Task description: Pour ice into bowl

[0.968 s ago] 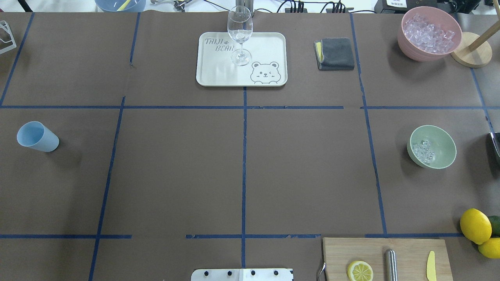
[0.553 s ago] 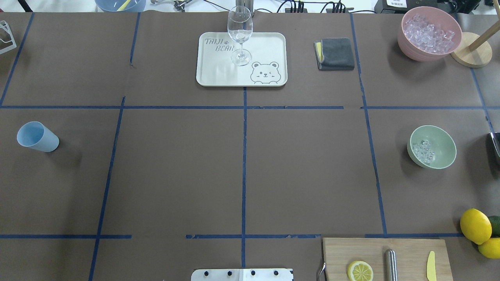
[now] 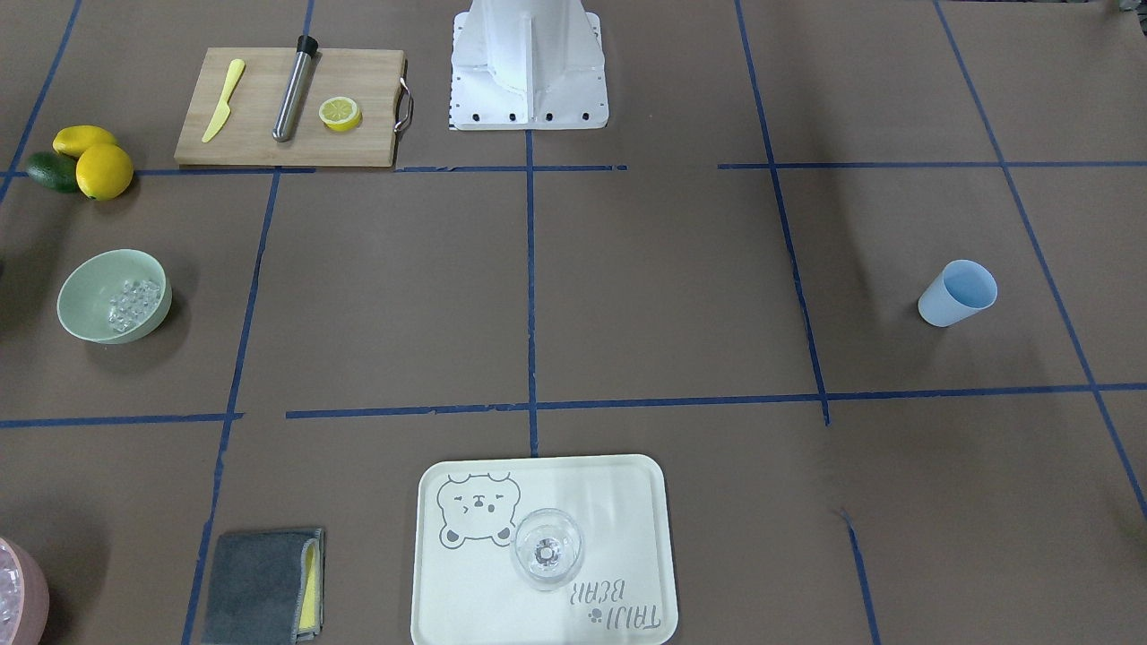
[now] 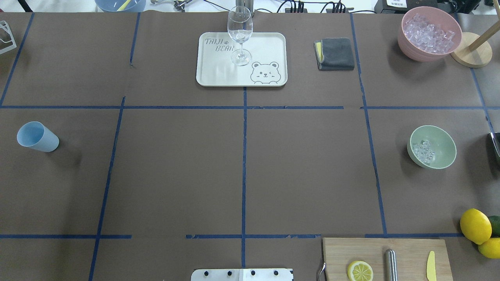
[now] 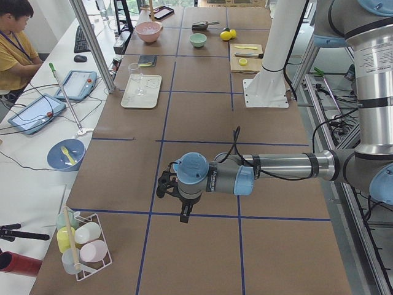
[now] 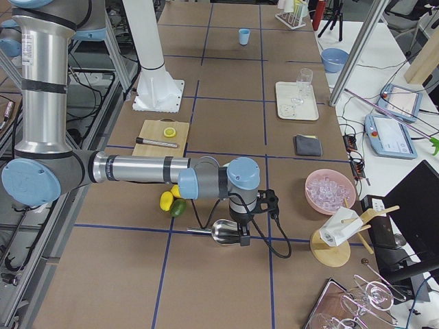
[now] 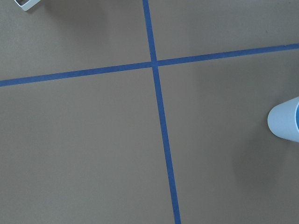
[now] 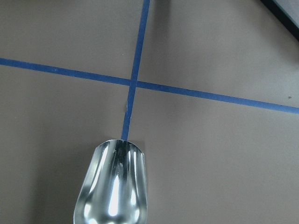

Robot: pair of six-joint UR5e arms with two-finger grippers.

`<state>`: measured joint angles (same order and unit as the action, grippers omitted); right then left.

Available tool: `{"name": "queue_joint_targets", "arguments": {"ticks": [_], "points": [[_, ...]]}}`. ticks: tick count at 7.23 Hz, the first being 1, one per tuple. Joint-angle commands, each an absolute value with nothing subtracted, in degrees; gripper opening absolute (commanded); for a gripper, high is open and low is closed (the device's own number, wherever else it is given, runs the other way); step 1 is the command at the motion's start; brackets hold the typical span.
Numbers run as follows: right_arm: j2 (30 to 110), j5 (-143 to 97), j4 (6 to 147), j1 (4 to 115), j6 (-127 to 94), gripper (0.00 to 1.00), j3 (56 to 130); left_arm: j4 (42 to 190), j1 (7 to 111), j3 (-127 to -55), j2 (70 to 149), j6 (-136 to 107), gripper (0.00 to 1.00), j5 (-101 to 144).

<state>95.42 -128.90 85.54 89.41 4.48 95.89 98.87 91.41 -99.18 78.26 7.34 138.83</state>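
The mint-green bowl [image 4: 433, 146] stands at the right of the table and also shows in the front view [image 3: 114, 296]. A small heap of clear ice cubes [image 4: 424, 151] lies inside it. An empty light-blue cup [image 4: 38, 136] stands upright at the far left, and its edge shows in the left wrist view [image 7: 285, 123]. My left gripper [image 5: 183, 212] hangs over the table's left end. My right gripper [image 6: 245, 236] hangs over a metal scoop [image 8: 113, 186] at the right end. Both grippers show only in side views, so I cannot tell whether they are open or shut.
A pink bowl [image 4: 429, 33] full of ice sits back right by a wooden stand [image 4: 472, 54]. A cream tray [image 4: 265, 47] holds a wine glass [image 4: 240, 35]. There are also a grey cloth [image 4: 335, 53], a cutting board [image 4: 406, 253] with a lemon half, and lemons [image 4: 475, 225].
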Motion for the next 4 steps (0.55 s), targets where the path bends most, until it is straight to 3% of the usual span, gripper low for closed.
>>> {"name": "queue_joint_targets", "arguments": {"ticks": [1, 4], "points": [[95.4, -129.0, 85.5, 89.1, 4.2, 1.00, 95.7, 98.7, 91.4, -99.4, 78.1, 7.7, 1.00, 138.8], [95.5, -129.1, 85.4, 88.9, 4.4, 1.00, 95.7, 98.9, 91.5, -99.5, 78.1, 7.7, 1.00, 138.9]]}}
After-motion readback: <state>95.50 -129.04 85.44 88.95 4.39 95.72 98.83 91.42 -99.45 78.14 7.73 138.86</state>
